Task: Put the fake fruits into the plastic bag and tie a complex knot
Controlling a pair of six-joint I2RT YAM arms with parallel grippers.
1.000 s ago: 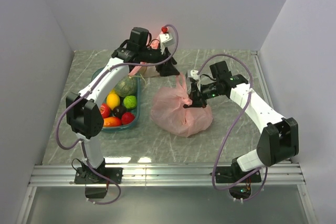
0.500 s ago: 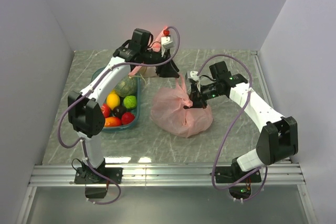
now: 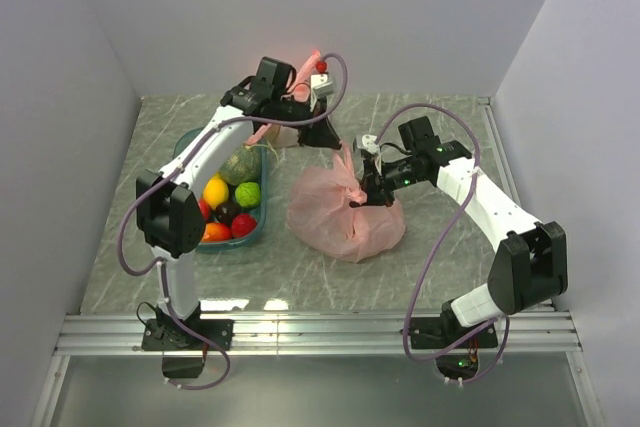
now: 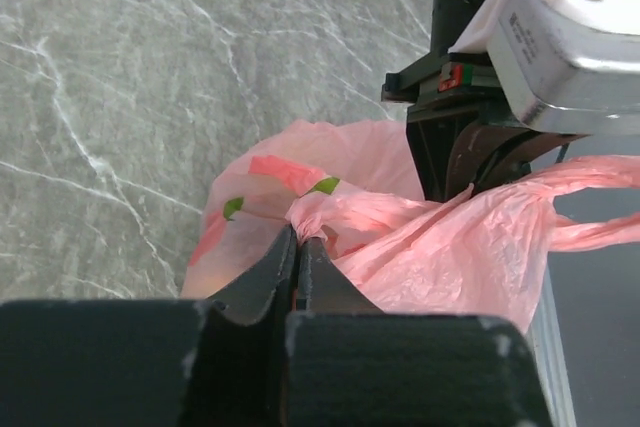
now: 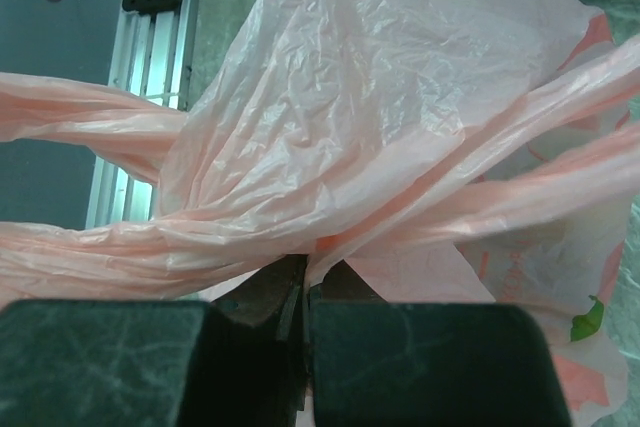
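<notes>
Tying stage: bag (image 3: 338, 219) sits mid-frame on the bench (image 3: 440, 127), bulging, neck twisted. Left pincer (image 4: 297, 257) is clamped on one pink tail, right pincer (image 5: 303, 287) on the twist. Knot looks unfinished. Several fruits (image 3: 215, 191) lie in the tub (image 3: 255, 232) at left.

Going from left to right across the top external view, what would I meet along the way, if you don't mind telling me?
Teal basket holding fake fruits → plastic bag → right arm's elbow.
</notes>
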